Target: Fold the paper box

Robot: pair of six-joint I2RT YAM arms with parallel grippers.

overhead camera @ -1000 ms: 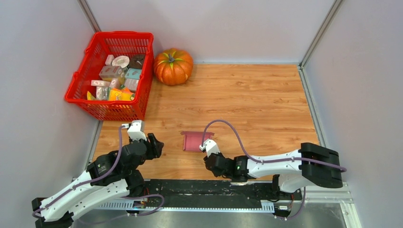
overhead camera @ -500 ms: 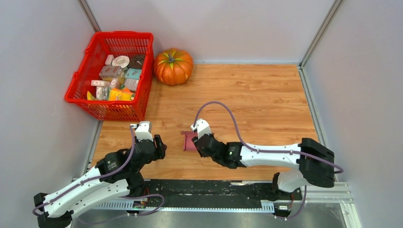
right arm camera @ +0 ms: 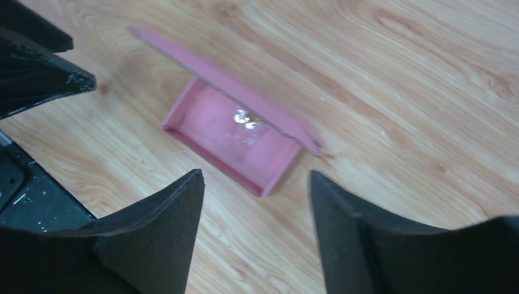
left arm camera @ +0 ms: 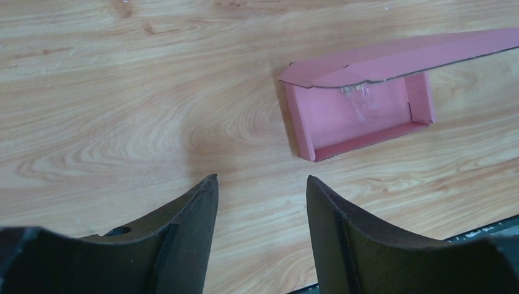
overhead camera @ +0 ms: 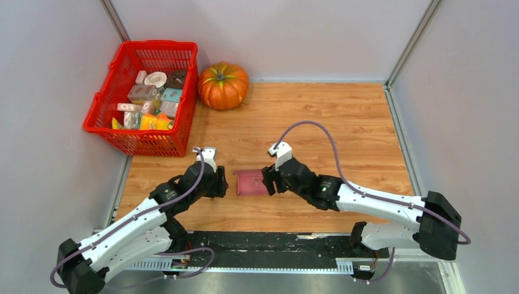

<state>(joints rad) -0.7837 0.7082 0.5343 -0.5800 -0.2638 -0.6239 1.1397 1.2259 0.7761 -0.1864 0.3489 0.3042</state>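
One broad wood-grain surface (overhead camera: 343,122) carries everything. A red basket (overhead camera: 156,44) of goods sits at its far left corner and a pumpkin (overhead camera: 223,86) just beside that, both well apart from the work.

Nearer the front edge, the left hand (left arm camera: 261,184) and the right hand (right arm camera: 255,177) face each other. Each has its fingers spread apart with nothing between them. The paper box (overhead camera: 251,182) lies between them on the surface, close to both; each wrist view shows bare wood between the fingertips and the card, so neither hand touches it.

It is a shallow pink tray with low walls already raised. One long flap (left arm camera: 404,58) stands up along one long side and leans over the opening, not yet folded down. A small glossy patch (left arm camera: 358,101) shows on the tray floor; what it is cannot be told.

The thin card looks very light, so it will likely slide on the smooth wood at any sideways push. It should be stiff only along its creases and easily dented or bent elsewhere. A sensible hold is a gentle pinch on the flap's free edge near its middle, while the other hand braces an end wall of the tray to keep it from slipping away.
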